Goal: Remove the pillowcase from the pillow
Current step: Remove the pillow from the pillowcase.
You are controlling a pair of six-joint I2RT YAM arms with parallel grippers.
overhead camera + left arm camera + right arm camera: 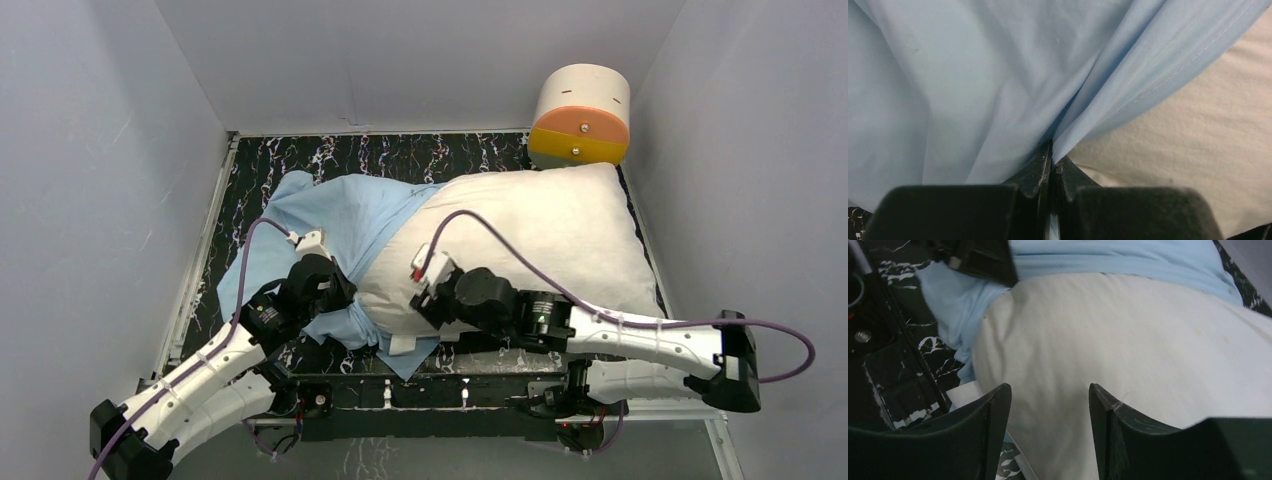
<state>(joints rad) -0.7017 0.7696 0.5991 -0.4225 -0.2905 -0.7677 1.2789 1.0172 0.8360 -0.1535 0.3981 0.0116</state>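
Black marbled desk (300,150): left hand (1052,162) pinches the limp, light pillowcase (973,90) near its hem, probably a sound hold; right hand (1048,395) gapes over the soft pillow (1128,340).

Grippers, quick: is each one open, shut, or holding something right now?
Left gripper: shut on a fold of the light blue pillowcase.
Right gripper: open, jaws apart over the white pillow, holding nothing.

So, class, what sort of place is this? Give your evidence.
Most likely a robotics lab test cell, not a bedroom: plain pale walls box in a black marbled tabletop, and a left arm and right arm are mounted at its near edge.
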